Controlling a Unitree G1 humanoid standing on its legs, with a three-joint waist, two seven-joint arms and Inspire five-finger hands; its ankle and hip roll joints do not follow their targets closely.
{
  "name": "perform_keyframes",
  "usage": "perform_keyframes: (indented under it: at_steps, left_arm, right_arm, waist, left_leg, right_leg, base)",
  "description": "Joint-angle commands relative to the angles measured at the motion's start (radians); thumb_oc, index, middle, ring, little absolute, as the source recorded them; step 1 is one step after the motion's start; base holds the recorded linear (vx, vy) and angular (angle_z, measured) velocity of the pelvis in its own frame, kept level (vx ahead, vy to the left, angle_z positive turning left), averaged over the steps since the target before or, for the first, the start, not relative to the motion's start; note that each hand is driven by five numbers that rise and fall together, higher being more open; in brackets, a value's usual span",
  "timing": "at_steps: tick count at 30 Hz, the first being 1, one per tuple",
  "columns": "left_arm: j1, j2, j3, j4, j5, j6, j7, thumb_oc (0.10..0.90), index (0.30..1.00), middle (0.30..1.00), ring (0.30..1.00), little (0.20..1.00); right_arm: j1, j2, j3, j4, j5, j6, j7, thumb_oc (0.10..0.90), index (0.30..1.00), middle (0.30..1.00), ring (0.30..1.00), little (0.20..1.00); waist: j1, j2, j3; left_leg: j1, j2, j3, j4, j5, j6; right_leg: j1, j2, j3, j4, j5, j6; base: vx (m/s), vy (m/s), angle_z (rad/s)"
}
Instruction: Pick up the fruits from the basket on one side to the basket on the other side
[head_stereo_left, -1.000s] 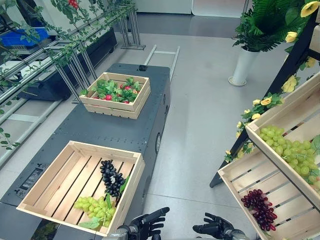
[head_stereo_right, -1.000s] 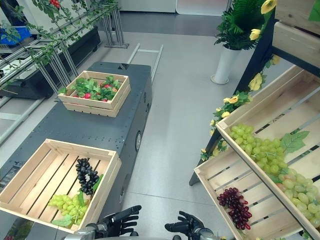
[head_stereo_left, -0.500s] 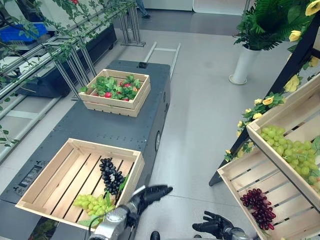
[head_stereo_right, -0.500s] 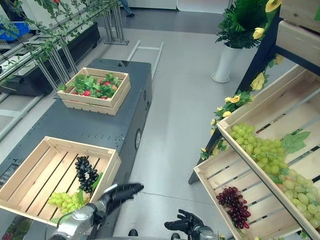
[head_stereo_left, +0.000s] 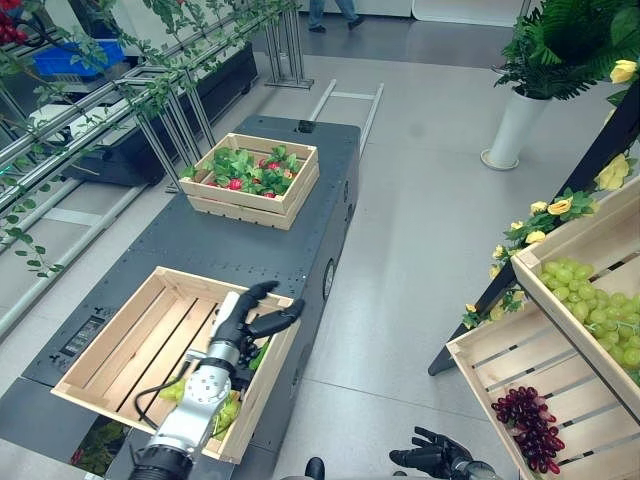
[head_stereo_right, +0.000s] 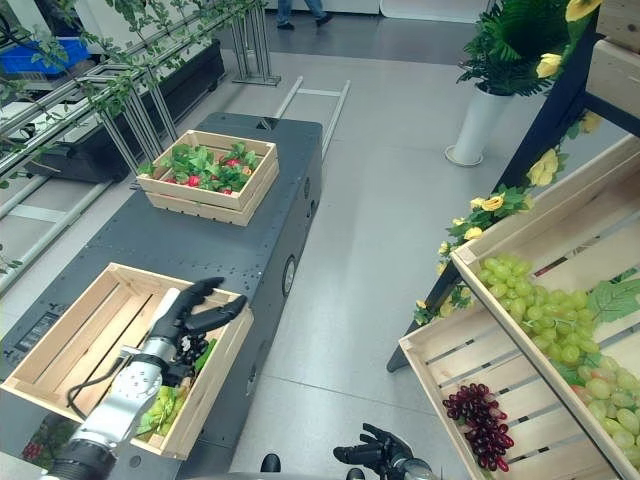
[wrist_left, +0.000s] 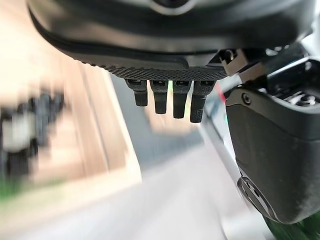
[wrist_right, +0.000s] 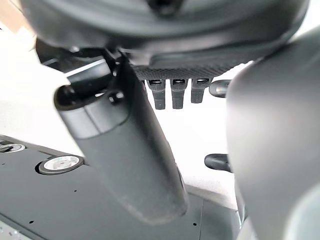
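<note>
A wooden crate (head_stereo_left: 118, 335) stands at the near end of a dark grey table (head_stereo_left: 240, 250). My left hand (head_stereo_left: 243, 318) hovers open over the crate's right side, fingers spread, just above a black grape bunch (head_stereo_right: 190, 348) that it mostly hides. Green grapes (head_stereo_right: 160, 406) lie in the crate's near right corner under my forearm. In the left wrist view the fingers (wrist_left: 170, 98) hang straight past the crate's edge. On the right, a slanted shelf crate holds dark red grapes (head_stereo_left: 528, 428); green grapes (head_stereo_left: 598, 310) lie one tier above. My right hand (head_stereo_left: 430, 460) hangs low, open and holding nothing.
A second wooden crate (head_stereo_left: 255, 178) with leaves and red fruit sits at the table's far end. A white potted plant (head_stereo_left: 520, 115) stands on the floor beyond the shelf. Metal racks with vines (head_stereo_left: 150, 95) line the left. A person's legs (head_stereo_left: 330, 12) pass at the far end.
My left arm has lifted from low by the table's edge and swung left over the near crate, fingers spread above the black grapes. The camera has shifted. The right hand stays low.
</note>
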Motion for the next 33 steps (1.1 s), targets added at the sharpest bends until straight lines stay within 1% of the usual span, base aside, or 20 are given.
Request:
perform_keyframes:
  at_steps: [1,2,3,5,6,7,10,12,15,16,19,20,21,23,24,27,28,33]
  left_arm:
    - [-0.087,0.072,0.085,-0.046,0.147,-0.046,0.175,0.800,0.900,0.900,0.900,0.900]
    - [-0.070,0.083,0.103,-0.041,0.181,-0.036,0.194,0.800,0.900,0.900,0.900,0.900]
    - [-0.041,0.105,0.129,-0.039,0.213,-0.023,0.211,0.800,0.900,0.900,0.900,0.900]
    - [-0.025,0.116,0.145,-0.028,0.246,-0.016,0.220,0.800,0.900,0.900,0.900,0.900]
    - [-0.004,0.148,0.160,-0.014,0.300,0.014,0.238,0.800,0.900,0.900,0.900,0.900]
    - [-0.004,0.148,0.160,-0.014,0.300,0.014,0.238,0.800,0.900,0.900,0.900,0.900]
    - [0.021,0.193,0.181,0.018,0.350,0.069,0.247,0.800,0.900,0.900,0.900,0.900]
    - [0.051,0.218,0.200,0.029,0.377,0.108,0.249,0.800,0.900,0.900,0.900,0.900]
    - [0.070,0.228,0.205,0.036,0.381,0.128,0.263,0.800,0.900,0.900,0.900,0.900]
    - [0.066,0.236,0.195,0.045,0.381,0.132,0.262,0.800,0.900,0.900,0.900,0.900]
    - [0.052,0.235,0.178,0.065,0.408,0.147,0.264,0.800,0.900,0.900,0.900,0.900]
    - [0.032,0.240,0.155,0.097,0.472,0.165,0.261,0.800,0.900,0.900,0.900,0.900]
    - [0.018,0.248,0.130,0.117,0.489,0.171,0.263,0.800,0.900,0.900,0.900,0.900]
    - [0.007,0.266,0.114,0.123,0.490,0.171,0.249,0.800,0.900,0.900,0.900,0.900]
    - [-0.006,0.277,0.095,0.130,0.524,0.179,0.224,0.800,0.900,0.900,0.900,0.900]
    - [-0.031,0.295,0.065,0.145,0.534,0.188,0.217,0.800,0.900,0.900,0.900,0.900]
    - [-0.051,0.318,0.040,0.161,0.542,0.189,0.226,0.800,0.900,0.900,0.900,0.900]
    - [-0.093,0.372,0.000,0.178,0.588,0.184,0.220,0.800,0.900,0.900,0.900,0.900]
  right_arm:
    - [0.000,-0.032,-0.010,-0.020,-0.047,-0.059,0.036,0.800,0.900,0.900,0.900,0.900]
    - [0.006,-0.036,-0.013,-0.031,-0.046,-0.058,0.043,0.800,0.900,0.900,0.900,0.900]
    - [0.016,-0.037,-0.016,-0.040,-0.053,-0.080,0.044,0.800,0.900,0.900,0.900,0.900]
    - [0.022,-0.040,-0.019,-0.041,-0.045,-0.089,0.043,0.800,0.900,0.900,0.900,0.900]
    - [0.027,-0.051,-0.031,-0.042,-0.039,-0.088,0.048,0.800,0.900,0.900,0.900,0.900]
    - [0.027,-0.051,-0.031,-0.042,-0.039,-0.088,0.048,0.800,0.900,0.900,0.900,0.900]
    - [0.028,-0.072,-0.042,-0.030,-0.051,-0.096,0.071,0.800,0.900,0.900,0.900,0.900]
    - [0.033,-0.082,-0.048,-0.027,-0.055,-0.095,0.079,0.800,0.900,0.900,0.900,0.900]
    - [0.039,-0.094,-0.052,-0.031,-0.059,-0.087,0.071,0.800,0.900,0.900,0.900,0.900]
    - [0.038,-0.102,-0.051,-0.025,-0.043,-0.089,0.067,0.800,0.900,0.900,0.900,0.900]
    - [0.032,-0.108,-0.047,-0.015,-0.034,-0.095,0.072,0.800,0.900,0.900,0.900,0.900]
    - [0.028,-0.114,-0.042,-0.016,-0.020,-0.100,0.079,0.800,0.900,0.900,0.900,0.900]
    - [0.023,-0.121,-0.040,-0.022,-0.021,-0.106,0.092,0.800,0.900,0.900,0.900,0.900]
    - [0.019,-0.126,-0.033,-0.029,-0.018,-0.111,0.102,0.800,0.900,0.900,0.900,0.900]
    - [0.019,-0.131,-0.025,-0.042,-0.020,-0.116,0.105,0.800,0.900,0.900,0.900,0.900]
    - [0.012,-0.141,-0.015,-0.059,-0.003,-0.122,0.104,0.800,0.900,0.900,0.900,0.900]
    - [0.000,-0.152,-0.008,-0.067,0.018,-0.130,0.106,0.800,0.900,0.900,0.900,0.900]
    - [-0.015,-0.169,-0.005,-0.089,0.038,-0.131,0.116,0.800,0.900,0.900,0.900,0.900]
  waist:
    - [0.021,-0.004,-0.031]
    - [0.024,-0.006,-0.028]
    - [0.027,-0.007,-0.023]
    - [0.030,-0.008,-0.020]
    - [0.034,-0.007,-0.012]
    - [0.034,-0.007,-0.012]
    - [0.041,-0.005,0.001]
    - [0.046,-0.003,0.009]
    - [0.052,0.001,0.026]
    - [0.057,0.003,0.038]
    - [0.060,0.005,0.048]
    - [0.059,0.007,0.057]
    - [0.057,0.008,0.068]
    - [0.058,0.008,0.079]
    - [0.058,0.007,0.092]
    - [0.056,0.004,0.110]
    - [0.057,0.004,0.130]
    - [0.054,0.005,0.171]
  left_leg:
    - [0.012,0.001,0.021,0.009,-0.059,-0.055]
    - [0.012,0.000,0.017,0.009,-0.058,-0.056]
    - [0.010,0.000,0.015,0.009,-0.055,-0.058]
    - [0.006,0.002,0.013,0.009,-0.051,-0.060]
    - [-0.003,0.007,0.010,0.009,-0.040,-0.066]
    - [-0.003,0.007,0.010,0.009,-0.040,-0.066]
    - [-0.026,0.011,0.002,0.009,-0.023,-0.072]
    - [-0.045,0.016,0.008,0.009,-0.009,-0.080]
    - [-0.076,0.025,0.027,0.009,0.014,-0.088]
    - [-0.087,0.022,0.021,0.009,0.022,-0.087]
    - [-0.093,0.016,0.010,0.016,0.023,-0.084]
    - [-0.102,0.014,0.008,0.029,0.019,-0.080]
    - [-0.116,0.010,0.006,0.045,0.015,-0.079]
    - [-0.126,0.007,0.002,0.058,0.010,-0.077]
    - [-0.138,0.001,-0.002,0.073,0.005,-0.074]
    - [-0.160,-0.004,-0.007,0.091,0.001,-0.071]
    - [-0.181,-0.008,-0.013,0.107,-0.002,-0.068]
    - [-0.212,-0.017,-0.020,0.127,-0.005,-0.060]
  right_leg:
    - [-0.011,0.010,-0.010,0.007,0.023,-0.002]
    - [-0.011,0.011,-0.014,0.011,0.020,-0.004]
    - [-0.013,0.014,-0.018,0.019,0.014,-0.007]
    - [-0.017,0.017,-0.021,0.024,0.011,-0.009]
    - [-0.027,0.021,-0.024,0.033,0.008,-0.011]
    - [-0.027,0.021,-0.024,0.033,0.008,-0.011]
    - [-0.035,0.026,-0.027,0.027,0.010,-0.014]
    - [-0.039,0.030,-0.034,0.026,0.005,-0.017]
    - [-0.056,0.032,-0.060,0.052,-0.006,-0.023]
    - [-0.072,0.031,-0.067,0.074,-0.013,-0.027]
    - [-0.086,0.028,-0.070,0.091,-0.019,-0.029]
    - [-0.103,0.024,-0.075,0.108,-0.024,-0.030]
    - [-0.120,0.021,-0.076,0.122,-0.027,-0.031]
    - [-0.133,0.019,-0.077,0.135,-0.030,-0.031]
    - [-0.144,0.016,-0.078,0.144,-0.029,-0.029]
    - [-0.165,0.013,-0.079,0.155,-0.029,-0.026]
    - [-0.185,0.013,-0.079,0.170,-0.031,-0.025]
    - [-0.222,0.013,-0.076,0.204,-0.039,-0.022]
  base:
    - [0.01,0.011,0.08]
    - [0.01,0.011,0.08]
    - [0.01,0.009,0.10]
    - [-0.01,0.006,0.12]
    - [-0.02,0.006,0.08]
    - [-0.03,0.003,0.09]
    - [-0.03,0.003,0.09]
    - [-0.02,0.031,0.11]
    - [-0.02,0.082,0.15]
    - [-0.02,0.097,0.18]
    - [0.01,0.101,0.21]
    - [-0.01,0.147,0.06]
    - [-0.02,0.147,0.04]
    - [0.00,0.094,0.03]
    - [0.01,0.088,0.04]
    - [-0.02,0.060,0.14]
    - [-0.04,0.059,0.13]
    - [0.00,0.050,0.03]
